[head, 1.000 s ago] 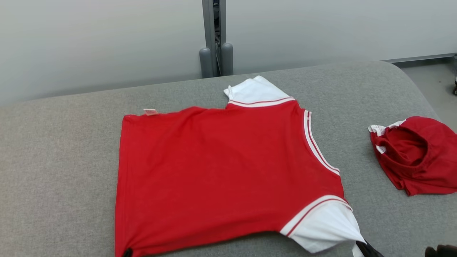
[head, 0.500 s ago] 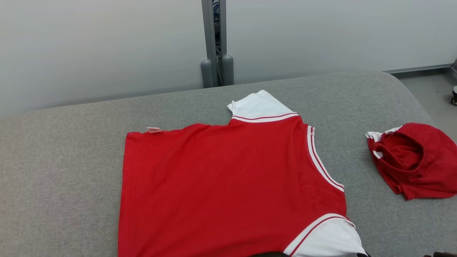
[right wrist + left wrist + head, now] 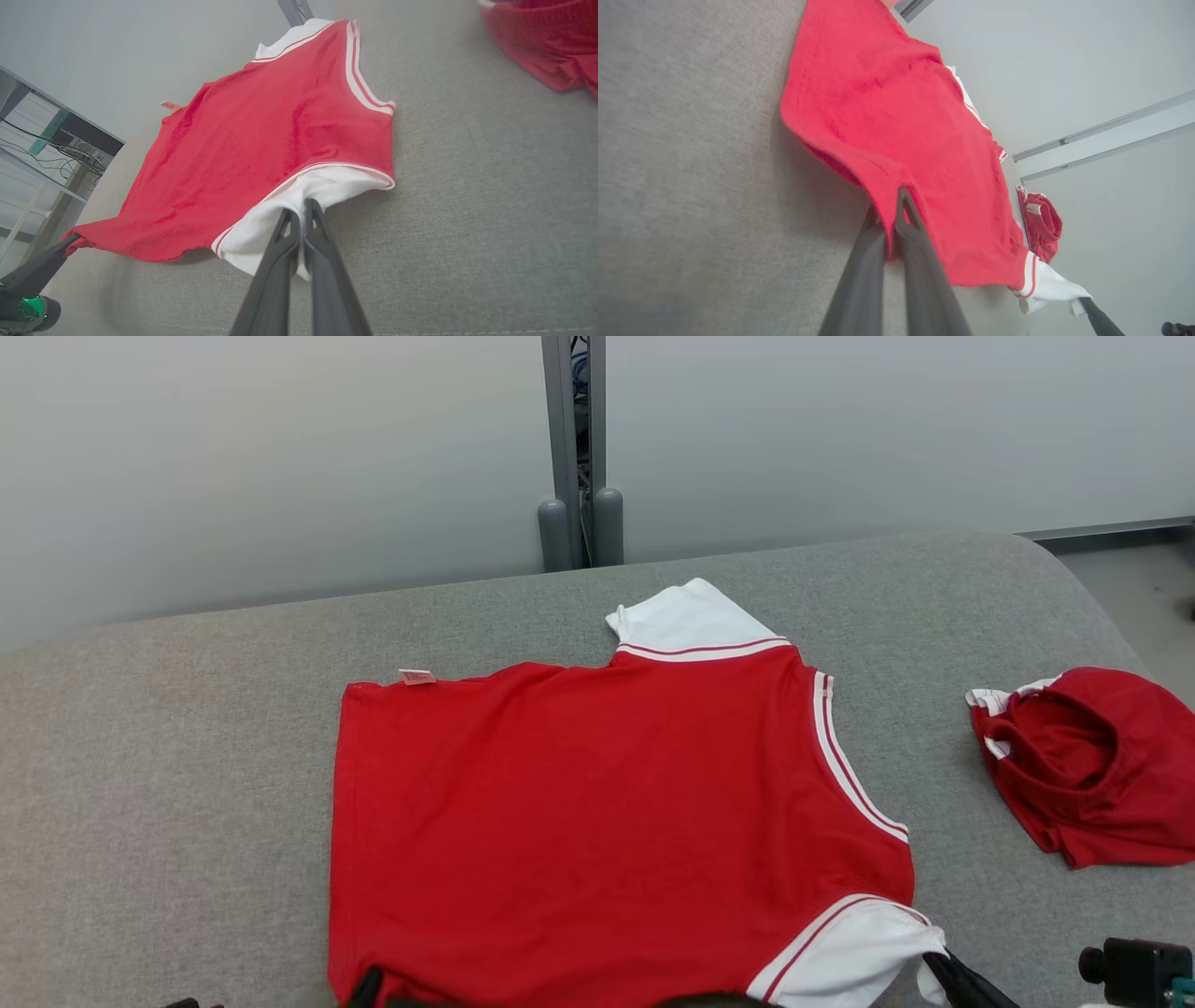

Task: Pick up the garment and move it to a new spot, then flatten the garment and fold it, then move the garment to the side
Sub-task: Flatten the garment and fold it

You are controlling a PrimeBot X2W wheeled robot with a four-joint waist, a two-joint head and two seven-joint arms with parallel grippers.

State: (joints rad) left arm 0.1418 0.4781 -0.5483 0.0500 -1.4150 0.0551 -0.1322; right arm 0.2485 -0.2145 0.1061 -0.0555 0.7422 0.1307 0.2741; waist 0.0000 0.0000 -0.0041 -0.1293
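A red shirt (image 3: pixel 597 812) with white sleeves and white-striped trim lies spread on the grey padded table (image 3: pixel 187 775). My left gripper (image 3: pixel 892 212) is shut on the shirt's near hem corner (image 3: pixel 369 980), which is lifted a little off the table. My right gripper (image 3: pixel 301 210) is shut on the near white sleeve (image 3: pixel 864 957), and its dark fingers (image 3: pixel 962 980) show at the bottom of the head view. The far white sleeve (image 3: pixel 686 616) lies flat near the table's back edge.
A second red garment (image 3: pixel 1088 765), crumpled, sits at the table's right edge. A grey wall with a metal post (image 3: pixel 574 448) stands behind the table. Bare table surface stretches to the left of the shirt. A shelf with cables (image 3: pixel 51 140) shows in the right wrist view.
The head camera has tilted, so the whole picture sits lower and a bit to the right. Both grippers stay on the shirt's near edge.
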